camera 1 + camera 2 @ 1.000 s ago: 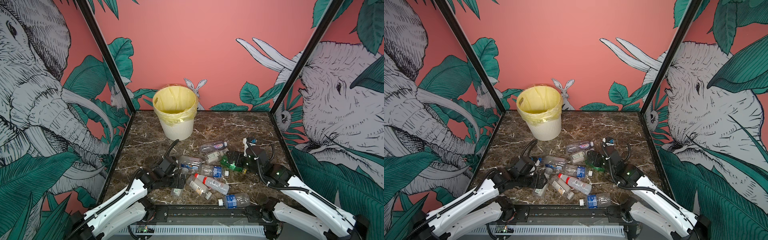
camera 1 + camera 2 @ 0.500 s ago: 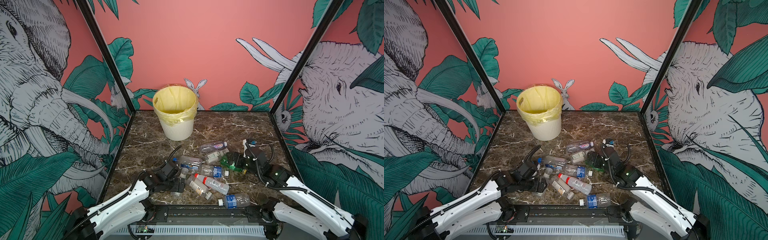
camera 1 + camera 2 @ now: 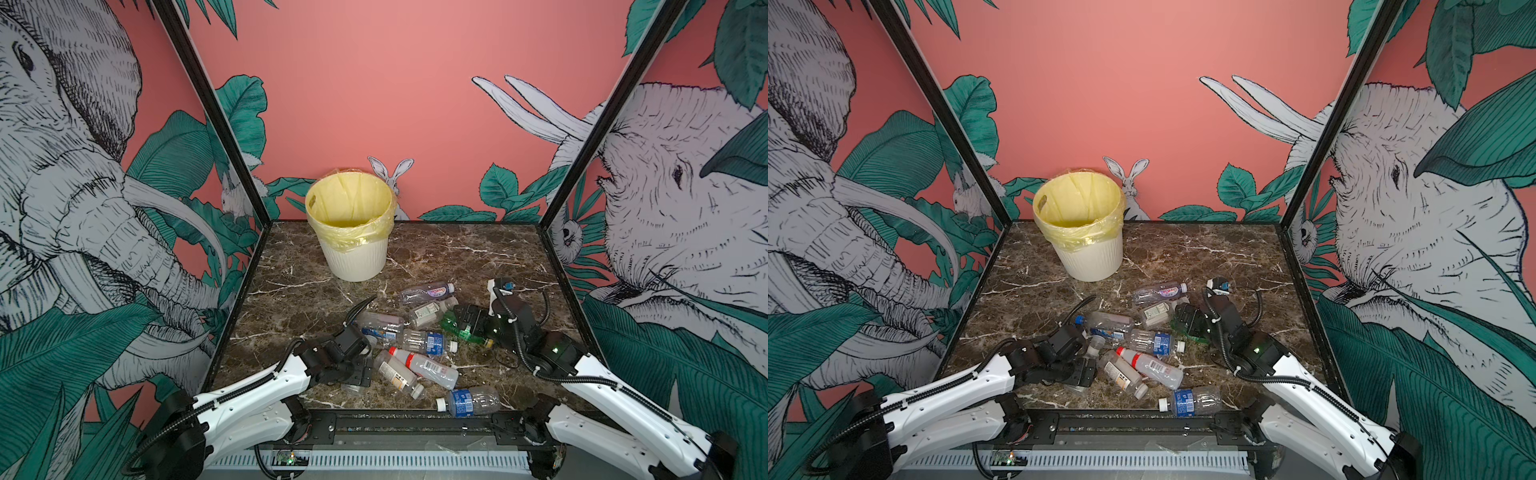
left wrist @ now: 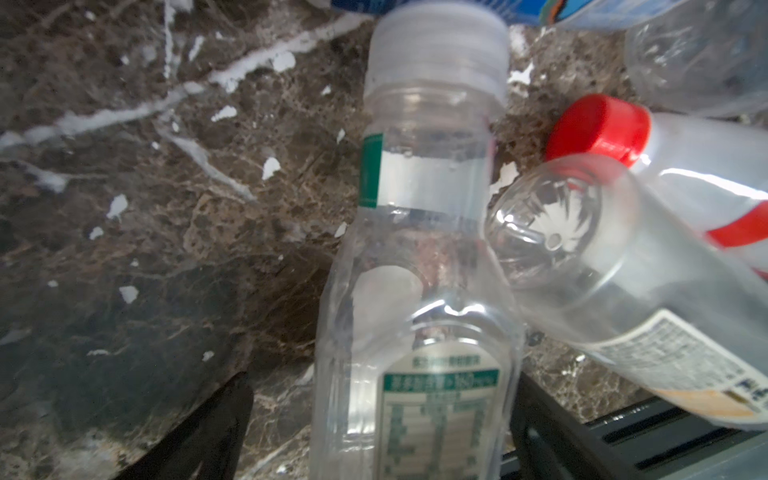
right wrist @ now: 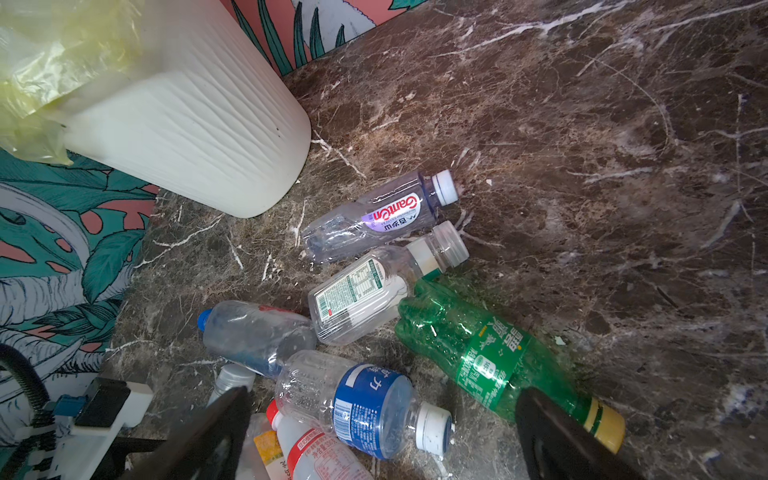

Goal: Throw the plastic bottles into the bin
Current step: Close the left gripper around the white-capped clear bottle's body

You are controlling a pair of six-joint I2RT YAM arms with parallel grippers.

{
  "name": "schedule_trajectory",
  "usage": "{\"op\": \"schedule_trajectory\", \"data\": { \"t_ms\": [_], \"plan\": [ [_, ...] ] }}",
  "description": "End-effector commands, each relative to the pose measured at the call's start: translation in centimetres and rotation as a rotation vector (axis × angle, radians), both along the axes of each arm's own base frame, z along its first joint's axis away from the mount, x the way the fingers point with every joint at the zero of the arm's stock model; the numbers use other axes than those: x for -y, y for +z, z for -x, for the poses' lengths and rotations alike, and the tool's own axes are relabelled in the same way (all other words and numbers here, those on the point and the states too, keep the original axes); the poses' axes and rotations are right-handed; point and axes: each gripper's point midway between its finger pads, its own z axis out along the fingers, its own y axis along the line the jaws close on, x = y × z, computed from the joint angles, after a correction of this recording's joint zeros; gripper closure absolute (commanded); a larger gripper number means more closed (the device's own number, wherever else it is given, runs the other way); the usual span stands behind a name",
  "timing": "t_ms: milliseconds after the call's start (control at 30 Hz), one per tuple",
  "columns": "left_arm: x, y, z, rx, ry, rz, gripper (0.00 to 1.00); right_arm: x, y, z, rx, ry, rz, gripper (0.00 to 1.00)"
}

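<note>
Several plastic bottles lie in a heap on the marble table point(image 3: 457, 257). Behind them stands the cream ribbed bin point(image 3: 353, 257) point(image 3: 1088, 257) point(image 5: 187, 124) with its yellow bag. My left gripper point(image 3: 359, 372) point(image 4: 382, 386) is low at the heap's front left. Its open jaws straddle a clear white-capped bottle point(image 4: 424, 270), with a gap on one side. A red-capped bottle point(image 4: 685, 166) point(image 3: 424, 365) lies beside it. My right gripper point(image 3: 471, 320) point(image 5: 384, 397) hangs open over a green bottle, beside a blue-labelled bottle.
A purple-labelled bottle point(image 3: 428, 293) point(image 5: 382, 216) lies nearest the bin. Another blue-labelled bottle point(image 3: 467, 401) rests by the black front rail point(image 3: 415, 424). Printed walls close in the left, right and back. Bare marble lies to the right of the bin.
My left arm has come down around the clear bottle. Its jaws have narrowed a little. The right arm has stayed still.
</note>
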Motion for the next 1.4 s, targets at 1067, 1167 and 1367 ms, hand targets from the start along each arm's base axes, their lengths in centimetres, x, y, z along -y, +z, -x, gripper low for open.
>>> {"op": "schedule_trajectory", "data": {
  "t_ms": [1067,1167,1367],
  "plan": [
    [-0.1,1.7,-0.5,0.079,0.066,0.077,0.44,0.1,-0.7,-0.3,-0.002,-0.022,-0.029,0.01],
    [0.1,2.2,-0.6,0.08,0.075,0.088,0.44,0.2,-0.8,-0.2,-0.008,-0.023,-0.029,0.01],
    [0.2,3.1,-0.9,0.086,0.1,0.099,0.44,0.7,-0.9,0.2,-0.018,-0.033,-0.027,0.01]
  ]
}}
